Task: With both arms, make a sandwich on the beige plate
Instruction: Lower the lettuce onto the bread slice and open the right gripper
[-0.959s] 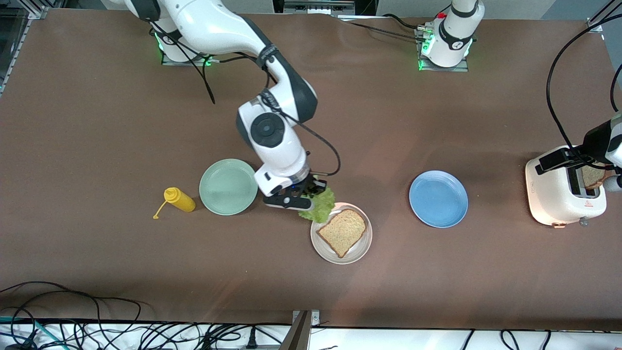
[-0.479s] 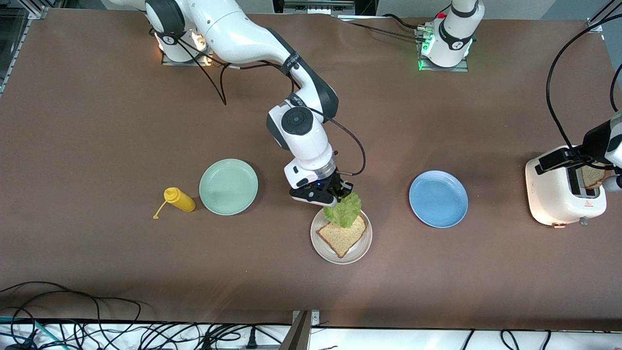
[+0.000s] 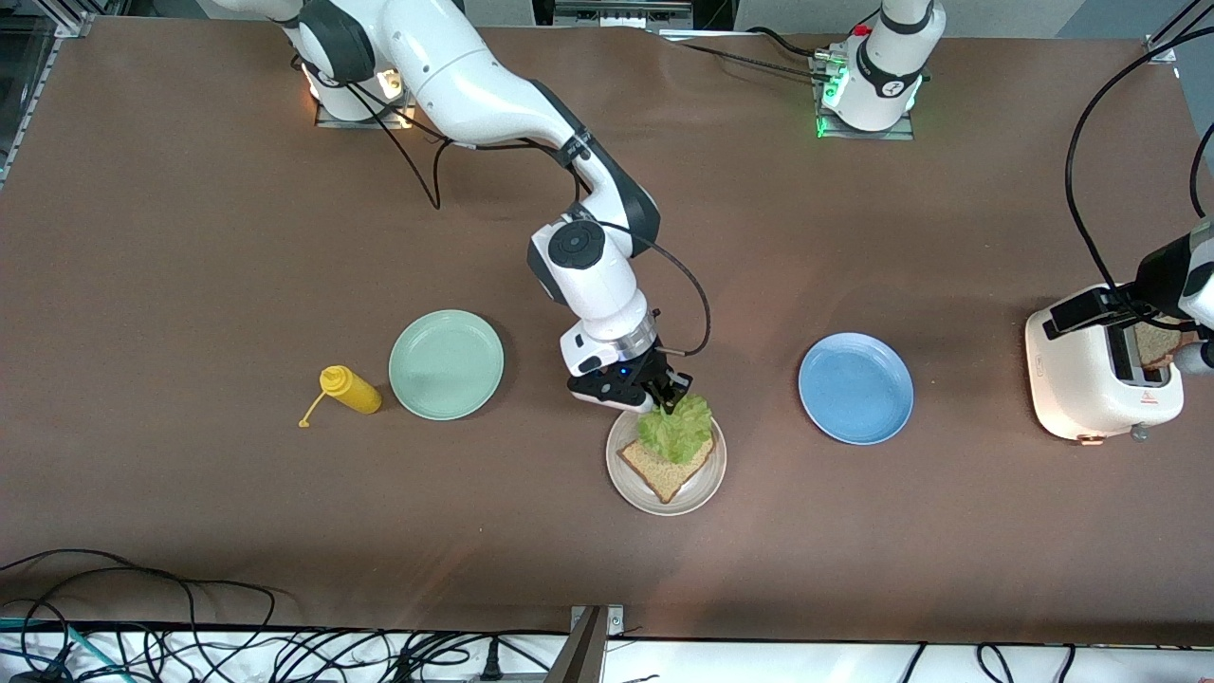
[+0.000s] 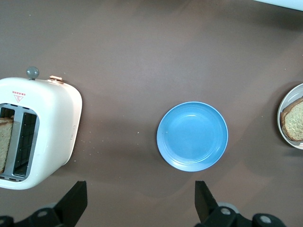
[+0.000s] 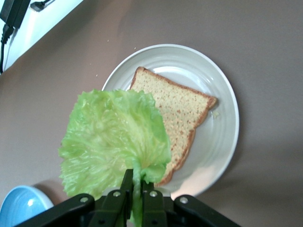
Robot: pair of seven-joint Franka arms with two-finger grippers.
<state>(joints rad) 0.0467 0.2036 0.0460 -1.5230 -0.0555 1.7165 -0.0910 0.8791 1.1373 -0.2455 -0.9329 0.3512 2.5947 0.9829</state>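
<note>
Lettuce leaf (image 3: 675, 429), crinkly and green, hangs pinched by its stem in the right end effector (image 3: 664, 398), whose fingers are clamped tight on it, over the beige plate (image 3: 707, 479). That plate sits on the brown counter (image 3: 190, 237) and carries one slice of speckled toast (image 3: 669, 470); in the right wrist view the leaf (image 5: 113, 142) overlaps part of the slice (image 5: 182, 113) on the plate (image 5: 222, 137). A mint-green plate (image 3: 446, 364) lies beside it toward the right arm's end of the counter, with a yellow squeeze bottle (image 3: 349, 390) on its side just beside that plate. A blue plate (image 3: 855, 387) lies toward the left arm's end; both of these plates hold nothing. A white toaster (image 3: 1100, 379) stands at the left arm's end of the counter, with a second slice of toast (image 4: 4, 142) in one slot. The left end effector (image 4: 141, 201) waits over the counter between the toaster and the blue plate (image 4: 192, 135), its fingers spread wide and holding nothing. Black cables (image 3: 142, 626) lie along the counter's edge nearest the front camera.
</note>
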